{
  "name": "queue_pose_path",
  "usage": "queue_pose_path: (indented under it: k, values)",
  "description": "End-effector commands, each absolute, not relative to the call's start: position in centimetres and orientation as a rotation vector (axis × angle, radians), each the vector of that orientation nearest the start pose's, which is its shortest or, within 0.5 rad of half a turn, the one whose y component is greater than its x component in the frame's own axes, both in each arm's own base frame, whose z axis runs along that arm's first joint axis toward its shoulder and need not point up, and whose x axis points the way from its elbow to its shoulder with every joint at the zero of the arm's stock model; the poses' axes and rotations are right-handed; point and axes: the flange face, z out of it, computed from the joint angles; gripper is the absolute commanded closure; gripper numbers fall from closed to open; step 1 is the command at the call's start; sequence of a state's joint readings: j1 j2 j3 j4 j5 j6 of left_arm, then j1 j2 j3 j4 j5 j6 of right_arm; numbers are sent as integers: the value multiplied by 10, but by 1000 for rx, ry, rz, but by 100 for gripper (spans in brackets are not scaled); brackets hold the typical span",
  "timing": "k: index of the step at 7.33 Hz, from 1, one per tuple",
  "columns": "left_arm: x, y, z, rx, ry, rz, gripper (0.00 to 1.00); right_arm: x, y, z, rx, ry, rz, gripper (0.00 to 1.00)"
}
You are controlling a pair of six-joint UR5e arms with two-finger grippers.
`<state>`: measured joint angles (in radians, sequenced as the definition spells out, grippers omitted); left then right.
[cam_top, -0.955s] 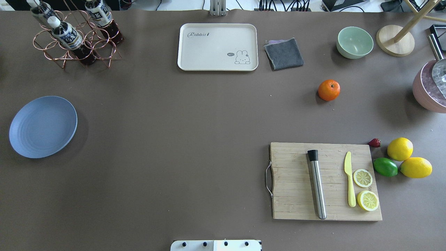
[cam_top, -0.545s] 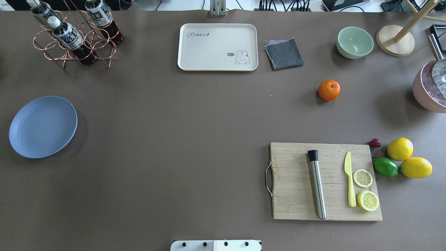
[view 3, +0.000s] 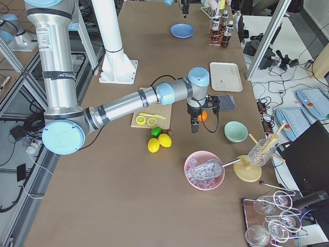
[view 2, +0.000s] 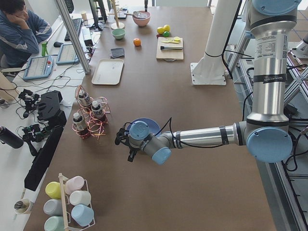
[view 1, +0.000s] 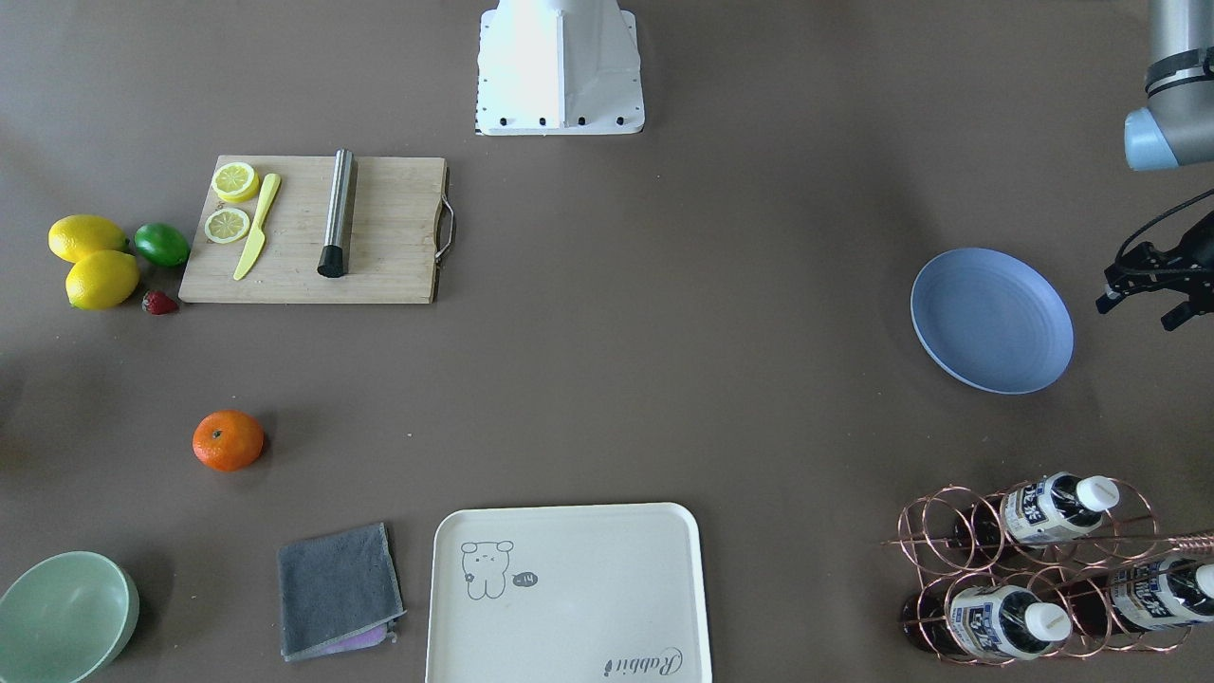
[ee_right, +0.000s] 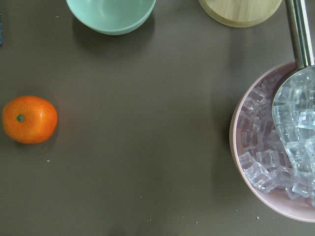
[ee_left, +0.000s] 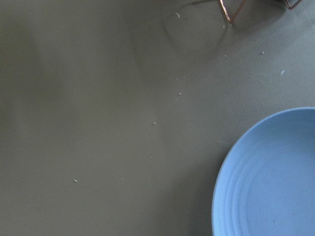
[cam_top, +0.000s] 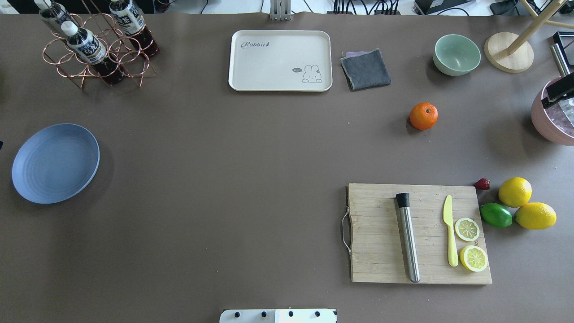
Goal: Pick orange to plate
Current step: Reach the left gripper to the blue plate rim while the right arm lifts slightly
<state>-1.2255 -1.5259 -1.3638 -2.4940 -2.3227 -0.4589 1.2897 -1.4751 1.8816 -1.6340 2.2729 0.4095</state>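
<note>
The orange (cam_top: 423, 116) lies alone on the brown table, right of centre and below the green bowl; it sits at the left edge of the right wrist view (ee_right: 29, 119). The blue plate (cam_top: 55, 163) rests bare at the far left. My left gripper (view 1: 1146, 305) hovers just outside the plate (view 1: 991, 321), fingers apart and nothing between them; its wrist view catches the plate's rim (ee_left: 270, 177). My right gripper (view 3: 194, 123) hangs over the table between the orange (view 3: 203, 116) and the ice bowl. Only a black sliver of it (cam_top: 558, 93) shows overhead, so I cannot tell its state.
A cutting board (cam_top: 376, 233) with muddler, knife and lemon slices lies front right, with lemons (cam_top: 515, 191), a lime and a strawberry beside it. A pink ice bowl (cam_top: 554, 121), green bowl (cam_top: 456, 54), cloth (cam_top: 365, 68), cream tray (cam_top: 280, 60) and bottle rack (cam_top: 96, 49) line the far side.
A black part of my right gripper has come in at the right edge over the ice bowl. A dark sliver now shows at the left edge by the plate. Nothing on the table moved.
</note>
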Motion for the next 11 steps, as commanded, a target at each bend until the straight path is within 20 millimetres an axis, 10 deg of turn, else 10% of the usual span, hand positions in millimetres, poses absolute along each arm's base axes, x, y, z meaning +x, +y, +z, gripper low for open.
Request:
queue_pose_path:
  k: [1,4,9,11]
  values:
    - [126,-466,697,282,939,157,3,-114,-521,454,114,-803,38,0]
    - [133,-468,696,266,949,143,31,-131,-519,451,126,-818,45,0]
    - [143,-467,696,253,957,158,50,-131,-522,452,133,-802,50,0]
    - [147,-466,695,249,960,168,74,-131,-522,452,135,-803,49,0]
